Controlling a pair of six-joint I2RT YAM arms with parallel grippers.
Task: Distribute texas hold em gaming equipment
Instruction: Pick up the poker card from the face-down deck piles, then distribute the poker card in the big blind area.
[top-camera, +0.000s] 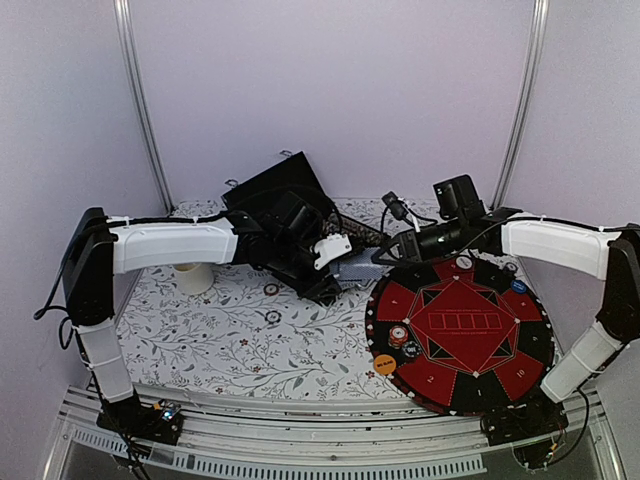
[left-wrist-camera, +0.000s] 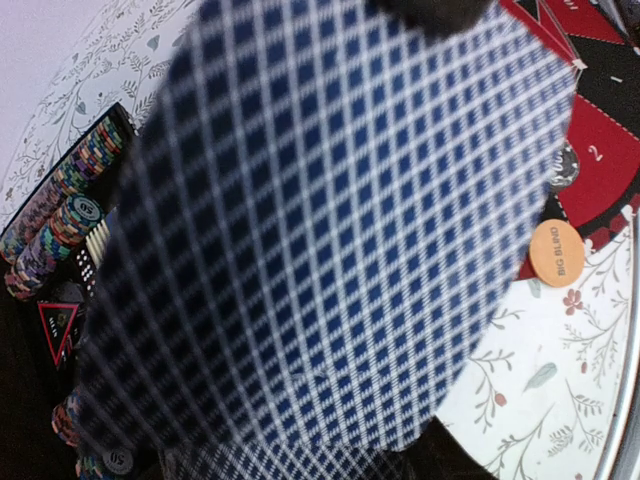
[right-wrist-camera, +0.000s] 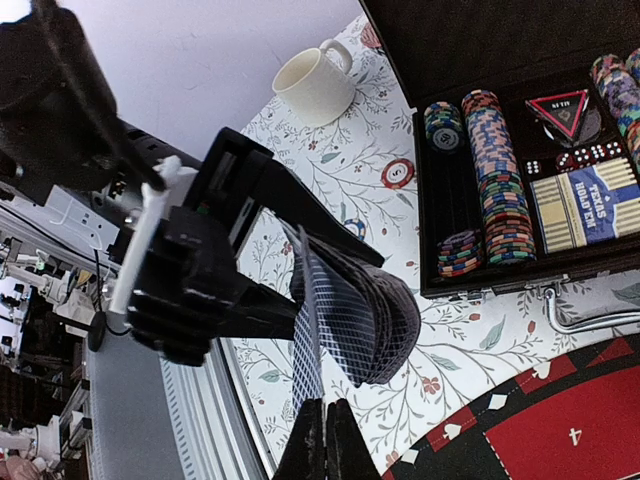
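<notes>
The floral tablecloth spreads under both grippers. To the right gripper's own right and nearer the bases lies the round red-and-black poker mat. The open black case sits beyond the left gripper.

The left gripper reaches in from the left, its two fingers clamped on a bowed deck of cards held above the cloth. Their blue-and-white checked backs fill the left wrist view. The right gripper meets it just beside the deck, fingers pressed together and pinching the lower edge of a single card. That card stands nearly edge-on, with its upper end against the deck.

A cream cup stands well to the left, past the left gripper. The orange Big Blind button rests at the mat's near-left rim, below the deck. The white button and blue button sit on the mat's far edge. Rows of poker chips fill the case. A small chip stack is on the mat, and a loose red chip lies on the cloth between the cup and the case.
</notes>
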